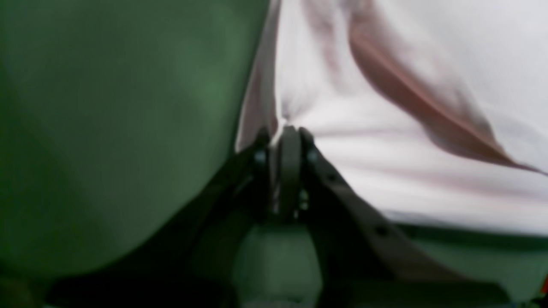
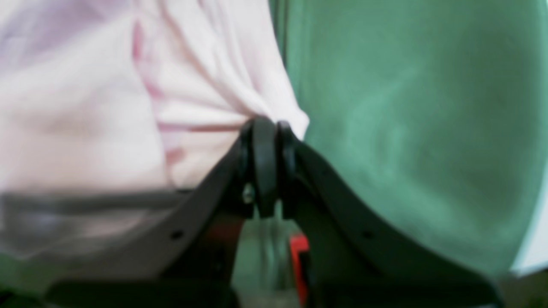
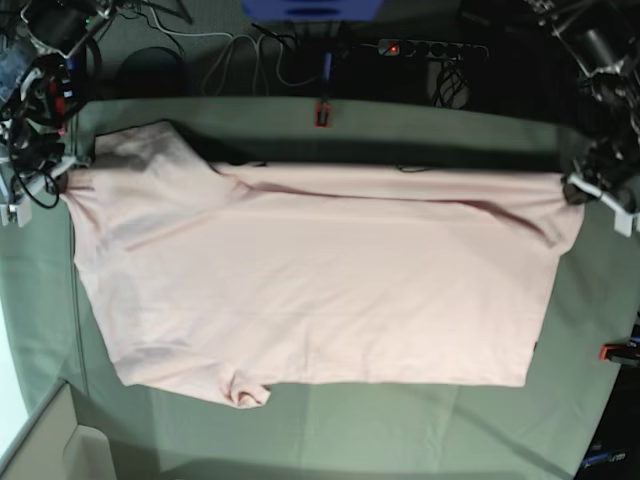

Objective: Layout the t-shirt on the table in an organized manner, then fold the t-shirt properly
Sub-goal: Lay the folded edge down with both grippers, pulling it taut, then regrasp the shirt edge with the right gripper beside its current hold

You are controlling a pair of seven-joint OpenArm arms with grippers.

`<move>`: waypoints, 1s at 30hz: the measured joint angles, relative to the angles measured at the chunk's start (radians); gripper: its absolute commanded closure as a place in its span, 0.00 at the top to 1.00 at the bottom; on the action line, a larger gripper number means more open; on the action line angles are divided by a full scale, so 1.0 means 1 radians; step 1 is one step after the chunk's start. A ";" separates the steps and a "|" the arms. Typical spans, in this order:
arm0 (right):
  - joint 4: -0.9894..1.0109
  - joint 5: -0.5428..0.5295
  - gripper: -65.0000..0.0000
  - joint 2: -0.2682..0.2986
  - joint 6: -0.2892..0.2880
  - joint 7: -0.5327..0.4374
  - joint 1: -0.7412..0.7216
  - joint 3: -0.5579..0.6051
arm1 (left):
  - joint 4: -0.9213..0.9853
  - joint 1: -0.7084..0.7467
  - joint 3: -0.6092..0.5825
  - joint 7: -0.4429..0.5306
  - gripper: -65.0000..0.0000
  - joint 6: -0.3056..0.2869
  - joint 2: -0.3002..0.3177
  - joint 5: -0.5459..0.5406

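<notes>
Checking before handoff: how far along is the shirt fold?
Done: the t-shirt lies spread across the table, plain side up. In hand: the left gripper and right gripper each pinch a far corner, cloth taut between them. Left: one sleeve tip near the front edge is curled; no fold made yet.

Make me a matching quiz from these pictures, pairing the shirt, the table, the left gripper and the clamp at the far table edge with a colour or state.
Column one:
1. t-shirt
2. table
3. left gripper
4. clamp at the far table edge

Column two:
A. red
B. pale grey-green
C. light pink, spread flat
D. fingers shut on fabric

Pairs: 1-C, 2-B, 3-D, 4-A
</notes>
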State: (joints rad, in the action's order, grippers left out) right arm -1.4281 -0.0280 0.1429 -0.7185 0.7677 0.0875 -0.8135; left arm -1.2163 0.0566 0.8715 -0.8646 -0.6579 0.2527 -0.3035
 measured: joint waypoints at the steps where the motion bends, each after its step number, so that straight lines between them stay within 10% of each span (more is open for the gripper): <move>1: -0.023 -0.004 0.00 -0.005 -0.001 0.009 0.019 -0.007 | -0.031 0.030 0.015 0.000 0.00 -0.001 -0.011 0.001; 24: -0.012 0.004 0.00 0.014 -0.007 0.021 0.033 -0.011 | -0.118 0.123 0.109 -0.007 0.00 -0.007 -0.066 0.008; 30: 0.079 0.024 0.30 0.057 0.001 0.017 0.016 0.069 | -0.118 0.100 0.112 -0.006 0.00 0.003 -0.072 0.021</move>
State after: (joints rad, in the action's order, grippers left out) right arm -1.3491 -0.0036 0.1997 -0.7174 0.7849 0.1032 -0.7441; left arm -1.3346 0.1566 0.9833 -0.8707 -0.6544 0.1810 -0.2821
